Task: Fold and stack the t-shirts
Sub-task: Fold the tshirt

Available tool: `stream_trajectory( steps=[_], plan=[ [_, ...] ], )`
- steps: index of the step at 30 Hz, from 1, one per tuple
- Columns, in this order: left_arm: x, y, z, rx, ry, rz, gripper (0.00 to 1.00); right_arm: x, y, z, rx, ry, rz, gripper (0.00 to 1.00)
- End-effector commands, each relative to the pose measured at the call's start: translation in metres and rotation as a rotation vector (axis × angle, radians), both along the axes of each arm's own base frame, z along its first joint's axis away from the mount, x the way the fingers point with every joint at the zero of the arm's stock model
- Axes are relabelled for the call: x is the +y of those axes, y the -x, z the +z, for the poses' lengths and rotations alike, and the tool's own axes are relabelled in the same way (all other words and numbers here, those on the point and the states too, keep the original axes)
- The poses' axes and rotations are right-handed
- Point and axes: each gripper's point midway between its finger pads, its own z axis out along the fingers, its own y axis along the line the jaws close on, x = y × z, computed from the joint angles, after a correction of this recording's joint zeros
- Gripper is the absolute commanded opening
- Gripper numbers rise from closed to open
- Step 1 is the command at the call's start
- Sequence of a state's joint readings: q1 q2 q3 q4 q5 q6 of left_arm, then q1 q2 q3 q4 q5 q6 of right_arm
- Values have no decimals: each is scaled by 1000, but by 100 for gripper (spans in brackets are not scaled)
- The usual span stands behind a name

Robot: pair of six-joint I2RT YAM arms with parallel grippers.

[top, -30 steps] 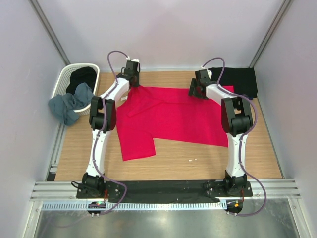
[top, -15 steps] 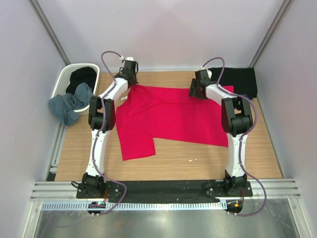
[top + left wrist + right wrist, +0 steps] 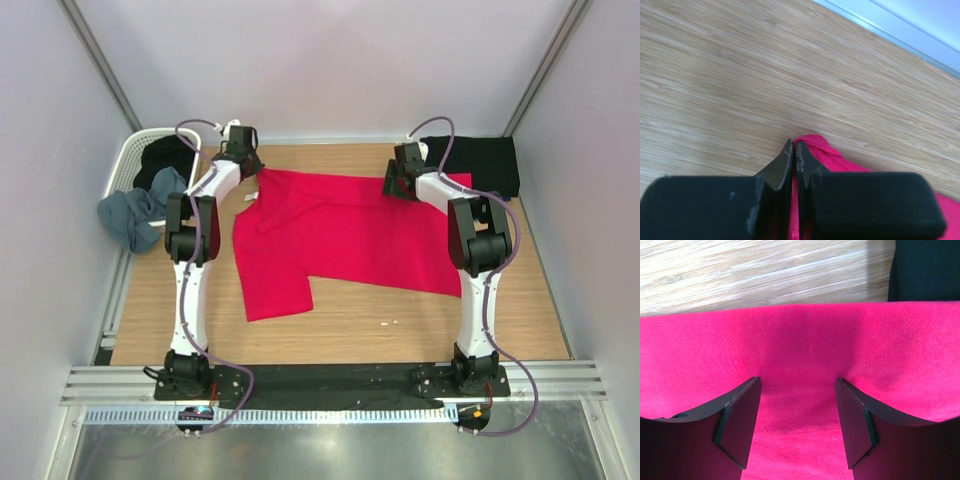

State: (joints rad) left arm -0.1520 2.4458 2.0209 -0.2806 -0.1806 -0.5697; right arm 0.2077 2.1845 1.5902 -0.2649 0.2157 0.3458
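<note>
We see the crimson t-shirt (image 3: 340, 235) flat, one corner pinched in the left claw (image 3: 794, 145), far edge under the right claw (image 3: 799, 382); folded black t-shirt (image 3: 485, 160) right of that; grey-blue t-shirt (image 3: 135, 215) and second black t-shirt (image 3: 165, 155) crumpled left of the left claw

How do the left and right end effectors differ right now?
The left end effector is shut, pinching a corner of the red t-shirt; the right end effector stands open over flat cloth. The left sits at the shirt's far left corner, the right further right along its far edge. Both are at the same shirt.
</note>
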Motion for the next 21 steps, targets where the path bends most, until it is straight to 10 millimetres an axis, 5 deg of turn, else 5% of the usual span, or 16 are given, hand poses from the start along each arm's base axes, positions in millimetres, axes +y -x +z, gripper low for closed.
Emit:
stream_trajectory(
  steps=[1,8,9,13,17,19,21],
  plan=[
    [7,-13,59,-135,18,25,6,-12,26,-20,106,28,-12,67],
    [8,9,86,-147,-64,-54,40,0,20,11,51,-23,46,71],
    [8,15,108,-178,-77,-62,56,5,19,26,24,-39,63,75],
    [-1,47,136,-194,-146,-144,74,14,15,69,-50,-73,129,91],
    [-44,90,156,-216,-155,-341,77,16,20,103,-97,-89,156,100],
    [-64,110,158,-219,-147,-452,97,20,24,121,-127,-102,175,100],
    [-89,124,155,-219,-121,-552,100,21,27,129,-144,-114,185,100]
  ],
)
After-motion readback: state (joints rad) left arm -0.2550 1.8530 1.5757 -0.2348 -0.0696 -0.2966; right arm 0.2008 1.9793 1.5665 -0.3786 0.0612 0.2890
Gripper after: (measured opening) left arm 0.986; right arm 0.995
